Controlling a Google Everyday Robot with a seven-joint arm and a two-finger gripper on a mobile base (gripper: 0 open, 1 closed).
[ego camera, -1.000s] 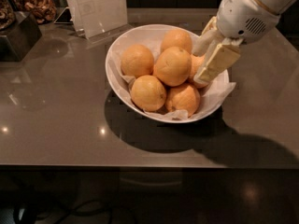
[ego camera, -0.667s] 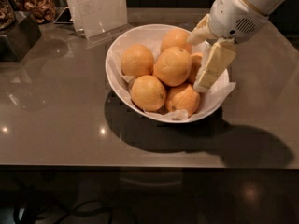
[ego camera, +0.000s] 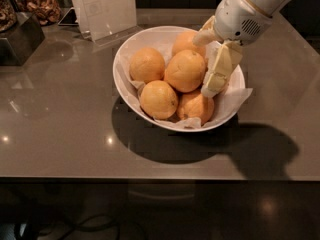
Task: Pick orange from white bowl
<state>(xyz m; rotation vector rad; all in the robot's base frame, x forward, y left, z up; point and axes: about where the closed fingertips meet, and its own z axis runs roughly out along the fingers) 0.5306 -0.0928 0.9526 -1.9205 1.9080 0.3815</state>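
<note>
The white bowl (ego camera: 125,59), lined with crinkled white paper, stands on the grey table and holds several oranges. The large orange (ego camera: 184,71) lies on top in the middle of the pile. My gripper (ego camera: 201,67) reaches in from the upper right and is open. One cream finger (ego camera: 204,33) lies over the orange's upper right, and the other finger (ego camera: 219,70) hangs down along its right side. The fingers sit on either side of the orange's right edge. A smaller orange (ego camera: 196,105) lies below the lower finger.
A clear sign holder (ego camera: 106,9) stands just behind the bowl on the left. A dark box (ego camera: 20,40) and a jar of snacks (ego camera: 42,4) stand at the far left. The table's front edge (ego camera: 150,178) runs across below the bowl.
My gripper has shifted left and slightly up, deeper over the bowl, so its fingers now sit closer around the large orange. The oranges have not moved.
</note>
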